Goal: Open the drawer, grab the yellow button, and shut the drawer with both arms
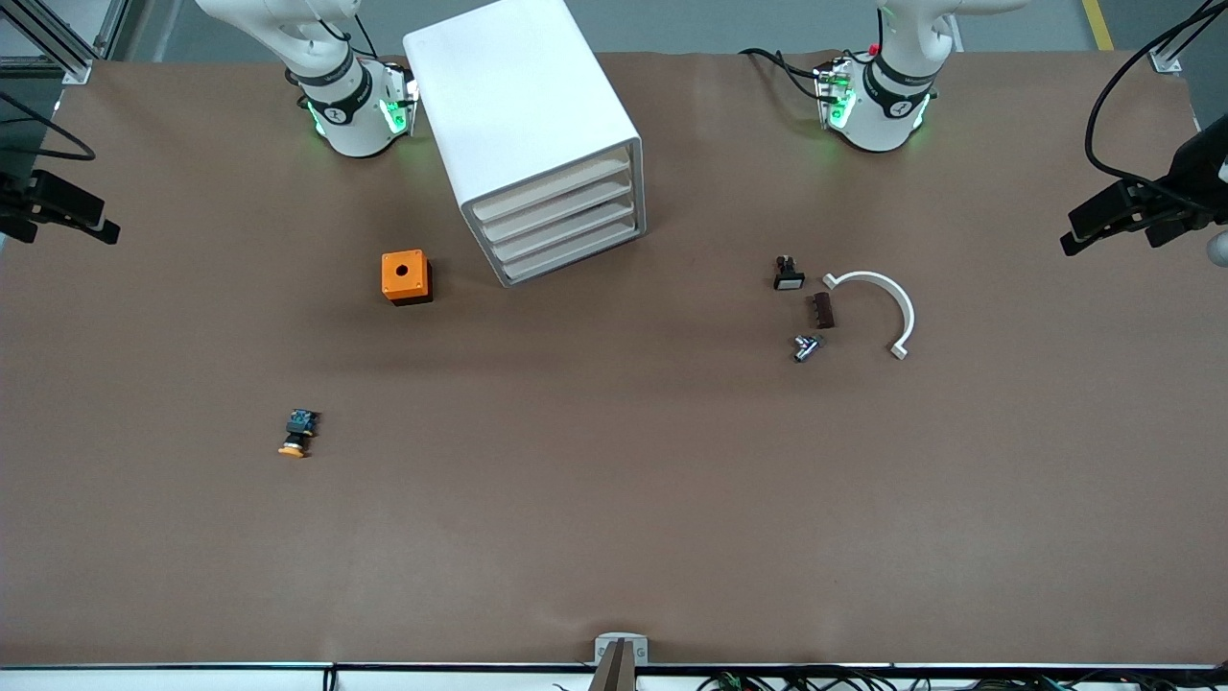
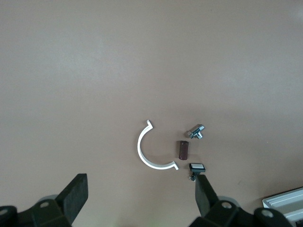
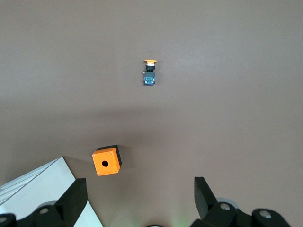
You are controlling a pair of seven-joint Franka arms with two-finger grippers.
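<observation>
The drawer (image 1: 552,187) is the top one of four in the white cabinet (image 1: 518,86) and is shut, like the three below it. The button (image 1: 299,432), with its orange cap, black body and blue end, lies on the bare table toward the right arm's end, nearer the front camera than the cabinet. It also shows in the right wrist view (image 3: 150,71). My right gripper (image 3: 137,198) is open and empty, high over the table beside the cabinet. My left gripper (image 2: 140,198) is open and empty, high over the small parts. Both grippers show in the front view.
An orange cube with a hole (image 1: 405,276) sits beside the cabinet. Toward the left arm's end lie a white arc (image 1: 887,302), a brown block (image 1: 822,310), a black-and-white part (image 1: 788,274) and a small metal part (image 1: 806,347). Black gear juts in at both table ends.
</observation>
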